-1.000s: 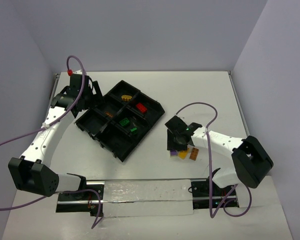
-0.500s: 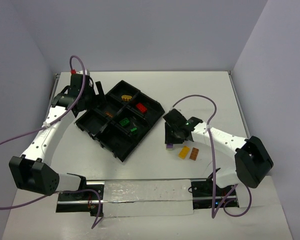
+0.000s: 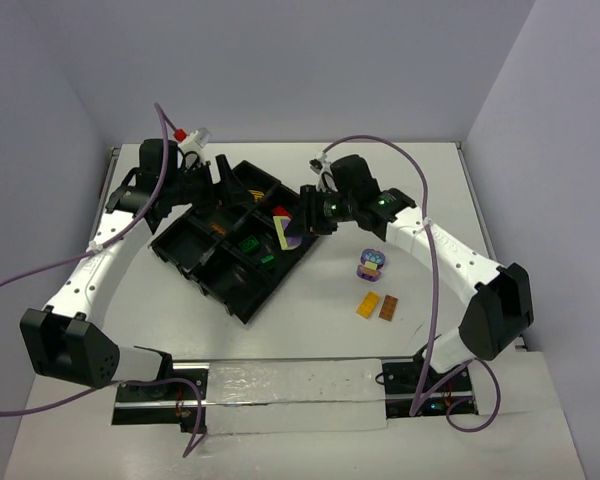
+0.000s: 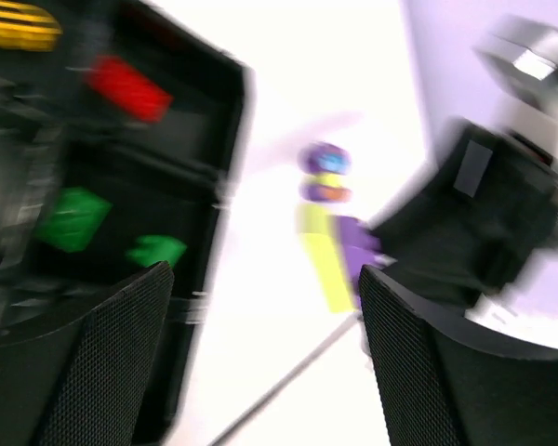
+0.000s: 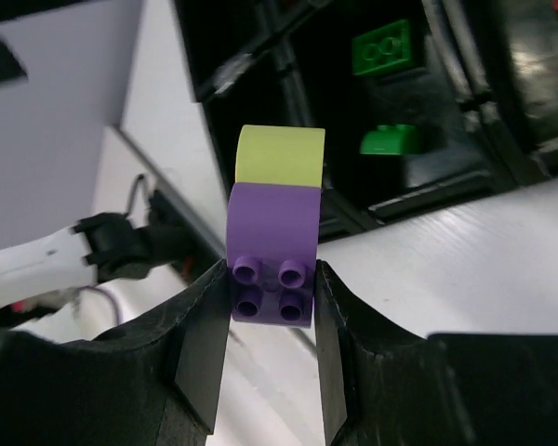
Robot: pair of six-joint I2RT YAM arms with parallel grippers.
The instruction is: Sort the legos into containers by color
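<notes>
Right gripper clamps purple-lime lego; left gripper spread, empty; white table, lilac walls.

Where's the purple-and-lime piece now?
Seen from above, the purple-and-lime piece is pinched in the right gripper, over the black tray's right side near the red brick.

white table, lilac walls (perhaps grey)

Purple brick, lime piece; black tray; red brick, green brick, yellow-striped brick; orange brick, brown brick; white tabletop.
</notes>
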